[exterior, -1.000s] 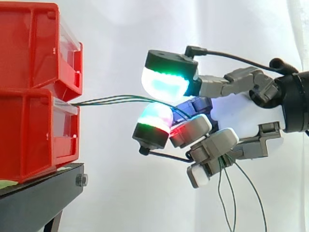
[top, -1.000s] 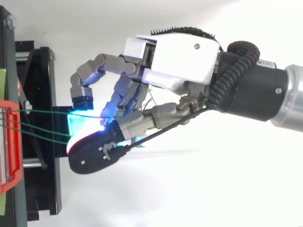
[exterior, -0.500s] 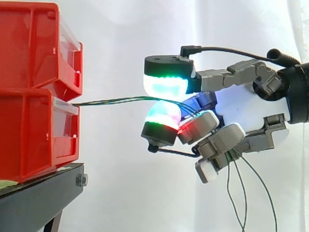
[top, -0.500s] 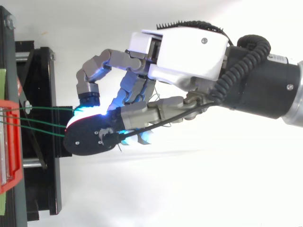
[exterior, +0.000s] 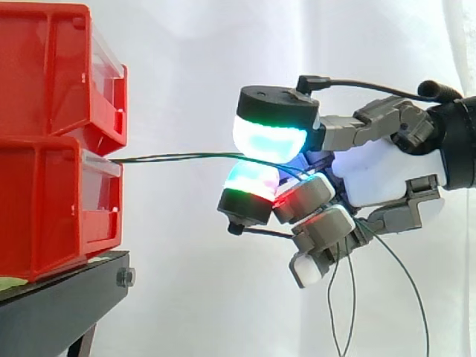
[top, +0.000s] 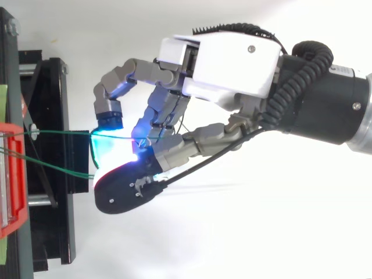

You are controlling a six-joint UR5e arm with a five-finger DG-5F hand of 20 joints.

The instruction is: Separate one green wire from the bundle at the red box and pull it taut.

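**Robot hand (exterior: 379, 171) clamping green wires (exterior: 178, 157) off lower red bin (exterior: 52, 208)**

The robot hand is curling its fingers (exterior: 303, 195) and thumb around the green wires, pinching them tight. The wires are running nearly level from the lower red bin's front to the hand. In the top view they are fanning apart. Loose ends are hanging below the hand. The bin is sitting on the black stand (exterior: 59, 297).

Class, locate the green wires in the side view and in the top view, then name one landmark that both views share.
Side view: the green wires run nearly level from the red bins at left to the hand at centre-right, which pinches them.
Top view: the green wires cross the black stand from the left edge to the hand.
Shared landmark: the red bins.
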